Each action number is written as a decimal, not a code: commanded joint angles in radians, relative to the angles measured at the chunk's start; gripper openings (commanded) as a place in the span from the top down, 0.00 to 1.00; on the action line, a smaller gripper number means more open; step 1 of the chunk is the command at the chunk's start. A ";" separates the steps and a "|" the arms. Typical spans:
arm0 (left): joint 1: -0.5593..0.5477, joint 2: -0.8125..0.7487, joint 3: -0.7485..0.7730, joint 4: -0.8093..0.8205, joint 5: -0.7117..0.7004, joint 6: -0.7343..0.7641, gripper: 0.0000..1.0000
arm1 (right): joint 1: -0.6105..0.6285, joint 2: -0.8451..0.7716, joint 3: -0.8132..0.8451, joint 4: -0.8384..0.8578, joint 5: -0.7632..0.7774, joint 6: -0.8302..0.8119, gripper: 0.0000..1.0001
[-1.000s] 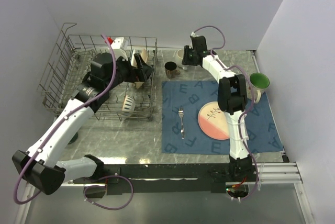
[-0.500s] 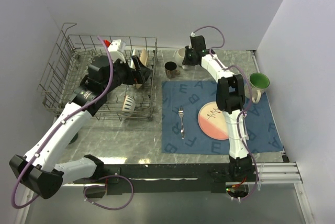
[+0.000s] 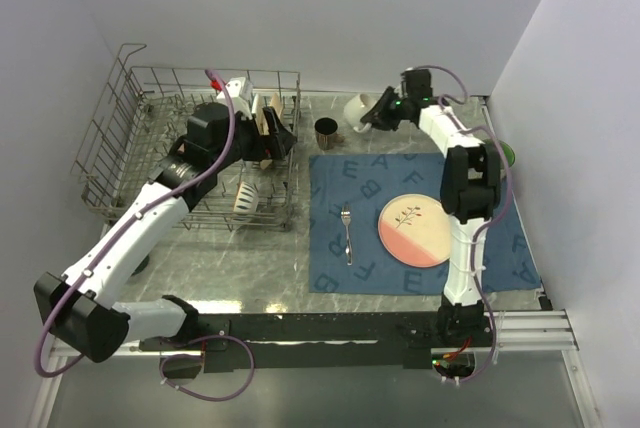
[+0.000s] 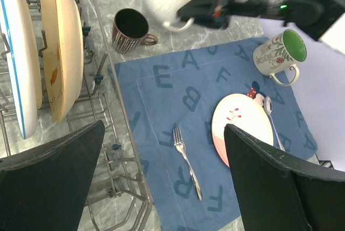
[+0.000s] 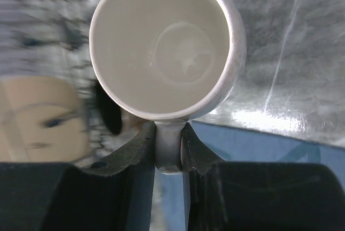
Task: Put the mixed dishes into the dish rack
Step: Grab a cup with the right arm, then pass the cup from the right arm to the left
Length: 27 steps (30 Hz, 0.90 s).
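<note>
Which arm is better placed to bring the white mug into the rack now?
Right. The right fingers grip the white mug by its handle and hold it tilted. The left fingers are open and empty over the rack, beside the plates standing there.

The right gripper (image 5: 168,134) pinches the handle (image 5: 168,147) of a white mug (image 5: 167,47) between its two dark fingers (image 5: 135,153). The mug's empty mouth faces the camera. Behind it lie a grey marble tabletop (image 5: 291,42) and a blue placemat (image 5: 259,150); a blurred tan shape (image 5: 38,112) sits at left.
</note>
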 commanded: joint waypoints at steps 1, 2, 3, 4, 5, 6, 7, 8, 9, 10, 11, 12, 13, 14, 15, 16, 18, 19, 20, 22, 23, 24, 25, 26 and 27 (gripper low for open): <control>-0.003 0.021 0.068 0.034 -0.010 -0.013 0.01 | -0.044 -0.162 0.003 0.233 -0.214 0.183 1.00; -0.003 0.024 0.072 0.034 -0.017 -0.013 0.01 | -0.049 -0.186 -0.007 0.250 -0.252 0.235 1.00; -0.003 0.029 0.077 0.036 -0.018 -0.014 0.01 | -0.052 -0.200 -0.042 0.317 -0.272 0.270 1.00; -0.003 0.035 0.083 0.039 -0.021 -0.014 0.01 | -0.054 -0.231 -0.064 0.353 -0.289 0.340 1.00; -0.003 0.038 0.088 0.042 -0.018 -0.014 0.01 | -0.060 -0.245 -0.096 0.376 -0.308 0.371 1.00; -0.003 0.040 0.091 0.051 -0.017 -0.017 0.01 | -0.063 -0.257 -0.112 0.434 -0.322 0.404 1.00; -0.003 0.047 0.101 0.054 -0.012 -0.025 0.01 | -0.066 -0.280 -0.127 0.465 -0.337 0.469 1.00; -0.003 0.050 0.108 0.059 -0.007 -0.030 0.00 | -0.073 -0.286 -0.150 0.497 -0.352 0.509 1.00; -0.003 0.053 0.112 0.063 0.006 -0.037 0.01 | -0.075 -0.292 -0.162 0.527 -0.404 0.551 1.00; -0.003 0.064 0.130 0.071 0.020 -0.046 0.01 | -0.077 -0.299 -0.175 0.620 -0.430 0.648 1.00; -0.003 0.069 0.143 0.074 0.031 -0.051 0.01 | -0.077 -0.300 -0.204 0.661 -0.459 0.699 1.00; -0.003 0.079 0.157 0.076 0.055 -0.059 0.01 | -0.077 -0.302 -0.219 0.704 -0.511 0.756 1.00; -0.003 0.101 0.193 0.074 0.063 -0.069 0.01 | -0.077 -0.303 -0.242 0.864 -0.539 0.898 1.00; -0.003 0.113 0.216 0.069 0.072 -0.079 0.01 | -0.075 -0.305 -0.292 0.952 -0.558 0.981 1.00; -0.003 0.130 0.241 0.063 0.091 -0.086 0.01 | -0.073 -0.305 -0.319 1.062 -0.572 1.069 1.00; -0.003 0.164 0.293 0.053 0.094 -0.106 0.01 | -0.073 -0.299 -0.342 1.163 -0.587 1.247 1.00; -0.001 0.193 0.341 0.049 0.104 -0.125 0.01 | -0.067 -0.288 -0.377 1.424 -0.593 1.402 1.00; 0.000 0.219 0.377 0.054 0.118 -0.141 0.01 | -0.067 -0.286 -0.385 1.475 -0.592 1.507 1.00; 0.002 0.228 0.390 0.078 0.127 -0.151 0.01 | -0.064 -0.289 -0.394 1.553 -0.590 1.543 1.00; 0.006 0.260 0.416 0.100 0.141 -0.180 0.01 | -0.058 -0.306 -0.396 1.591 -0.586 1.605 1.00; 0.014 0.271 0.424 0.112 0.150 -0.192 0.01 | -0.055 -0.311 -0.387 1.611 -0.589 1.616 1.00; 0.019 0.282 0.430 0.117 0.161 -0.204 0.01 | -0.052 -0.315 -0.380 1.621 -0.590 1.632 1.00; 0.022 0.302 0.442 0.119 0.167 -0.220 0.01 | -0.044 -0.319 -0.376 1.631 -0.590 1.658 1.00; 0.025 0.311 0.447 0.125 0.186 -0.226 0.01 | -0.040 -0.322 -0.373 1.638 -0.586 1.671 1.00; 0.025 0.317 0.451 0.129 0.193 -0.234 0.01 | -0.034 -0.326 -0.374 1.649 -0.579 1.679 1.00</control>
